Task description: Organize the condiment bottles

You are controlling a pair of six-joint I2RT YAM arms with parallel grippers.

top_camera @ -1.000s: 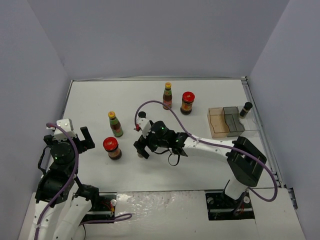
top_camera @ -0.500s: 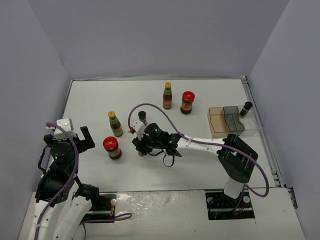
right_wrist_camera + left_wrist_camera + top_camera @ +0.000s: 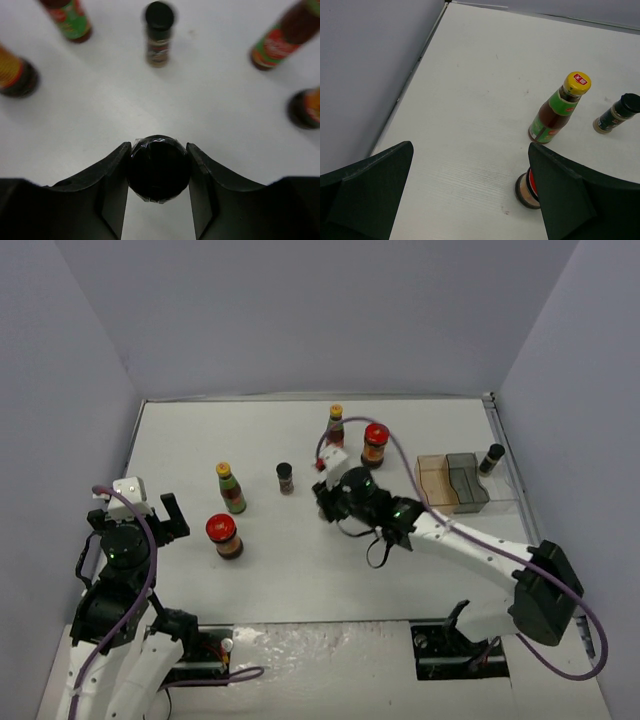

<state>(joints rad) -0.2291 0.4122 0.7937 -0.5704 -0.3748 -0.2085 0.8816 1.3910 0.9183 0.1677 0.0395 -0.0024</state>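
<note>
Right jaws are clamped on a little black-capped shaker (image 3: 159, 169), standing upright over the middle of the counter (image 3: 200, 440). The tray (image 3: 436, 486) sits off to that arm's right, so I'd say the right arm is nearer. Left jaws hang wide open and empty.

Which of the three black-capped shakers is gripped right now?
The shaker clamped in the right gripper, only its black cap showing. The centre shaker and far-right shaker stand free, untouched.

The table (image 3: 200, 440) is looking matt. The shaker cap (image 3: 158, 167) is shining under crinkled film, the tray (image 3: 440, 505) showing clear plastic.
</note>
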